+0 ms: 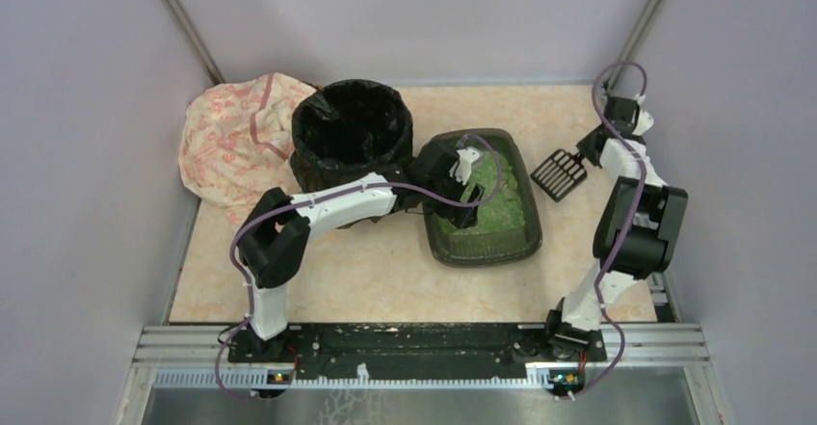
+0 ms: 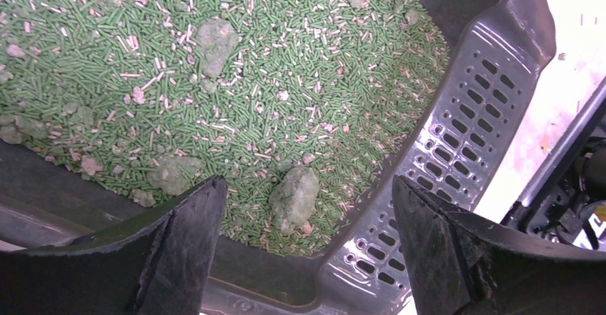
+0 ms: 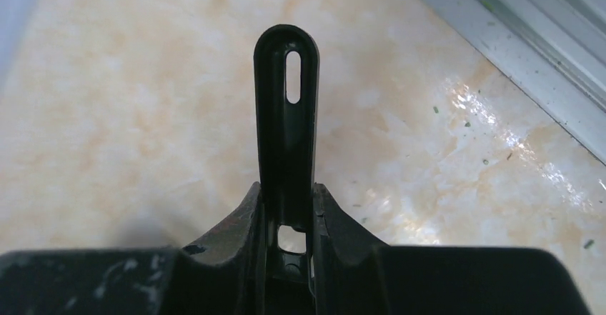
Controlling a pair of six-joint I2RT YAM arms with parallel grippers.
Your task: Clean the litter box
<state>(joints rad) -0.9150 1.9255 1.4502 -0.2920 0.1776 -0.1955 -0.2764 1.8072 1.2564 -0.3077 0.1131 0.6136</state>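
Observation:
The litter box is a dark grey-green tray of green pellet litter at mid table. My left gripper hangs over it, open and empty. In the left wrist view its jaws stand wide apart just above the litter, near the tray's slotted rim. A grey-green clump lies between them, and several more clumps lie further in. My right gripper is shut on the handle of a black slotted scoop, held just right of the tray above the table.
A round bin lined with a black bag stands left of the tray, with a small gap between them. A pink patterned cloth bag lies at far left. Walls enclose the table, and a metal rail runs along its near edge.

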